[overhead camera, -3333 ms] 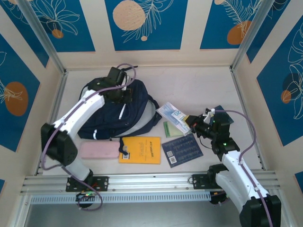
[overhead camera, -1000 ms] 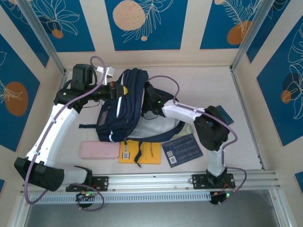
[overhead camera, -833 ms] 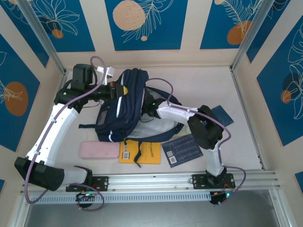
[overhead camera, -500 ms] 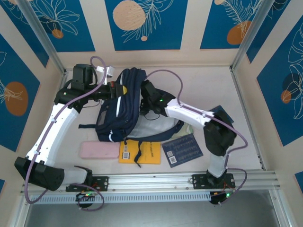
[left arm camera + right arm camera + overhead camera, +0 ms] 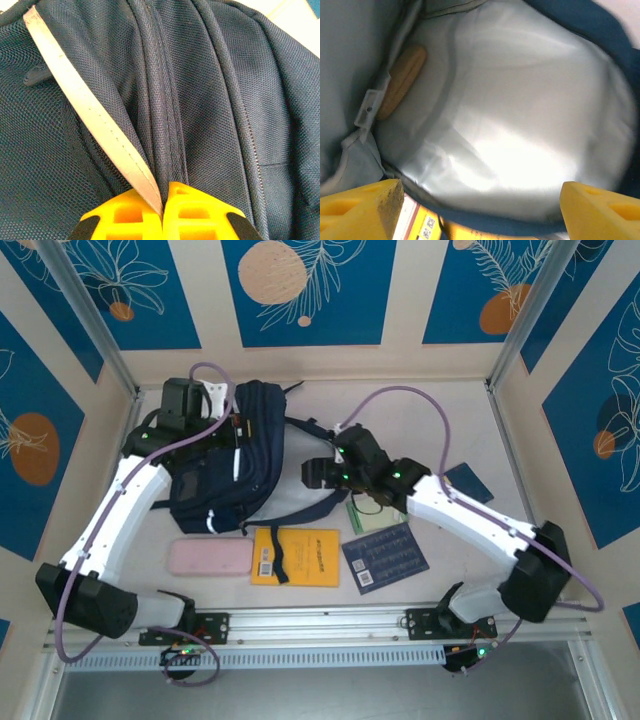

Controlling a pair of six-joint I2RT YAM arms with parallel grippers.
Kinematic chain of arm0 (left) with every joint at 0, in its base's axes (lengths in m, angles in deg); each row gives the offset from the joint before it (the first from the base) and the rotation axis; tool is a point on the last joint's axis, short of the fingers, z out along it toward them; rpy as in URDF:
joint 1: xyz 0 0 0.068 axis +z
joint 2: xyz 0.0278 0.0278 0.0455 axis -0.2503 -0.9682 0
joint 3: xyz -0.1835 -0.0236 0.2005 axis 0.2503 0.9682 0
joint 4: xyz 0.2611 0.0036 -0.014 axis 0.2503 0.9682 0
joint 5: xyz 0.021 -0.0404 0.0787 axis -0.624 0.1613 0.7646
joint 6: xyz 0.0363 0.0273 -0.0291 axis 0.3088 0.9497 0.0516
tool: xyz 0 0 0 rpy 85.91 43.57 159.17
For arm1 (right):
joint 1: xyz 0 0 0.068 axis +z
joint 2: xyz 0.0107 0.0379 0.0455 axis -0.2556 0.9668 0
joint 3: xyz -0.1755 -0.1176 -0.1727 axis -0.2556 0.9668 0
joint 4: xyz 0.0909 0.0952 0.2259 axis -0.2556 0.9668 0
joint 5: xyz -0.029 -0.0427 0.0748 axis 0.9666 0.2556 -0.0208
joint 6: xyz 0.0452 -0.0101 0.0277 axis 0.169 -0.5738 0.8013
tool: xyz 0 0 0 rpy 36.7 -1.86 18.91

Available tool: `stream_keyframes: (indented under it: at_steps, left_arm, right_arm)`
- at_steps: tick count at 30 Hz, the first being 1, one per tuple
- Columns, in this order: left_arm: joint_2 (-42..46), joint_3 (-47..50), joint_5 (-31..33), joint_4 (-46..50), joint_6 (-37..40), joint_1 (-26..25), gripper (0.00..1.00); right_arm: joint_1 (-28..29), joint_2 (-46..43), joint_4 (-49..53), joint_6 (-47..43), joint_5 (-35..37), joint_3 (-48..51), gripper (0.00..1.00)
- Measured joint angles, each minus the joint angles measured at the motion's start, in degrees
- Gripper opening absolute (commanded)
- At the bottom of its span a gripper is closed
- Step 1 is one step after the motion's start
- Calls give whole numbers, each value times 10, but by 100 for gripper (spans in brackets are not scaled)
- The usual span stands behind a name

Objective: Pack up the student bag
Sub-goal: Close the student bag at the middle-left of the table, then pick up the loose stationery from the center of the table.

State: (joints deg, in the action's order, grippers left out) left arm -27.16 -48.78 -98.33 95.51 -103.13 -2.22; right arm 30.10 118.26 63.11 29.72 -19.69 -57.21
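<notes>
The left gripper [image 5: 162,205] is closed tight on a white trim strip of the student bag [image 5: 215,485], a dark navy backpack held raised at the table's [image 5: 440,420] left rear. Packing appears incomplete: the pink case [image 5: 208,558], yellow book [image 5: 305,558], green notebook [image 5: 365,516] and dark blue booklet [image 5: 386,557] lie outside it. The right gripper [image 5: 314,474], jaws wide apart and empty, faces the bag's pale grey lining [image 5: 520,125].

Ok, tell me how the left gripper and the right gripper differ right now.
Jaws: the left gripper is shut, the right gripper stands wide open. Load: the left gripper pinches the student bag at a white strip; the right gripper holds nothing and faces the bag's pale lining. Place, from above: the left gripper is on the bag, the right gripper over its open right part. Both have yellow fingers.
</notes>
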Motion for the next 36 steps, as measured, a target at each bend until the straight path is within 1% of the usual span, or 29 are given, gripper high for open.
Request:
stream_keyframes:
  at_steps: [2, 4, 6, 8, 9, 11, 13, 15, 17, 22, 24, 27, 29, 32, 34, 36]
  left_arm:
    - [-16, 0, 32, -6, 8, 0, 0]
    - [-35, 0, 64, -14, 15, 0, 13]
    - [-52, 0, 90, -26, 25, 0, 18]
    - [-65, 6, 110, -49, 36, 1, 29]
    - [-67, 12, 117, -60, 39, 1, 36]
    - [-67, 28, 125, -81, 39, 1, 44]
    - [-68, 41, 127, -100, 37, 1, 56]
    - [-67, 47, 126, -110, 33, 1, 62]
    - [-67, 48, 123, -116, 25, 1, 65]
    - [-39, 54, 94, -122, 0, 2, 67]
    - [-11, 75, 75, -130, -21, 1, 67]
    - [38, 133, 47, -140, -61, -11, 68]
    - [58, 173, 38, -143, -88, -31, 69]
    - [69, 243, 23, -164, -132, -86, 68]
    - [66, 297, 13, -194, -167, -136, 68]
    - [49, 325, 6, -214, -195, -179, 68]
  right_arm:
    - [-11, -40, 1, 0, 6, 27, 81]
    - [-23, -81, 5, 0, 10, 56, 80]
    - [-31, -111, 9, 0, 13, 78, 80]
    - [-36, -134, 14, 0, 15, 101, 80]
    - [-42, -146, 16, 0, 15, 113, 80]
    - [-56, -161, 20, 2, 9, 134, 80]
    - [-84, -169, 23, 10, -8, 150, 80]
    - [-109, -170, 23, 16, -25, 161, 80]
    - [-125, -170, 24, 19, -39, 168, 80]
    - [-144, -170, 25, 34, -80, 180, 77]
    - [-146, -169, 25, 40, -98, 187, 76]
    - [-146, -159, 28, 50, -106, 199, 74]
    - [-151, -143, 36, 57, -107, 203, 74]
    - [-174, -114, 38, 53, -106, 209, 76]
    - [-203, -89, 37, 44, -103, 209, 76]
    - [-237, -59, 38, 41, -99, 205, 75]
